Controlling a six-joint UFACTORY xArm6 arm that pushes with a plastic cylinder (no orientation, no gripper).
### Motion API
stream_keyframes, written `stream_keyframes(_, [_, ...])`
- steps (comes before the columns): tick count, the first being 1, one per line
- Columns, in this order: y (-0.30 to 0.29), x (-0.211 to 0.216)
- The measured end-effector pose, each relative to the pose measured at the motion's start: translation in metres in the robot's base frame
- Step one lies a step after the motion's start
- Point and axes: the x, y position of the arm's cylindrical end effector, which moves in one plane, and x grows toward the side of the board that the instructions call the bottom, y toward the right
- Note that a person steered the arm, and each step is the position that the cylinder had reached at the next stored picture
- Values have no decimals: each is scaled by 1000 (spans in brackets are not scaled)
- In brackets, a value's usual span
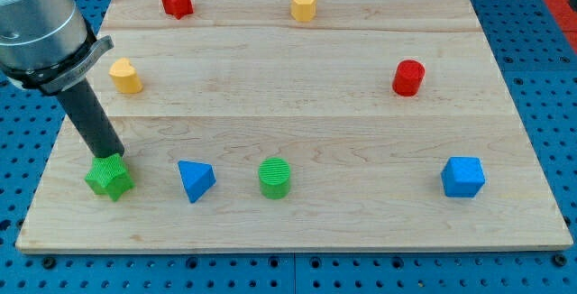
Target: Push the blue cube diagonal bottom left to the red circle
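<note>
Board: light wood, sits on blue pegboard table.

Arm: no fingers on this rig, just a straight dark rod, so no open/closed state to give. Rod comes down from grey housing at top-left of view. The tip sits right at top edge of green star block, looks touching, at board's bottom-left corner area. Exact contact hard to confirm, rod end overlaps block in view.

Task items:
- blue cube: bottom-right of board, near right edge, nothing touching it. Well apart from tip, roughly 3 o'clock from it, across whole board width.
- red circle, a red cylinder: right side, mid-height. Blue cube sits at approx 5 o'clock from it, i.e. below and slightly right. Near, not touching.

Others:
- blue triangle block: at 3 o'clock from green star, near but apart.
- green cylinder: at 3 o'clock from blue triangle, bottom row, approx mid-board.
- yellow block w/ rounded top: left side, approx 12 o'clock from tip, just right of rod's upper part.
- red star block: top edge, left.
- yellow hexagonal block: top edge, centre.

Bottom row left to right: green star, blue triangle, green cylinder, blue cube, w/ big gap before cube.
</note>
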Motion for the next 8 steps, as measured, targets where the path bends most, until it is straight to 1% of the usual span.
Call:
stream_keyframes(1, [26, -1])
stream_keyframes(3, [140, -19])
stream_keyframes(4, [215, -20])
stream_keyframes(5, [306, -20])
stream_keyframes(6, [360, -10])
stream_keyframes(7, [392, 4])
stream_keyframes(8, [418, 7])
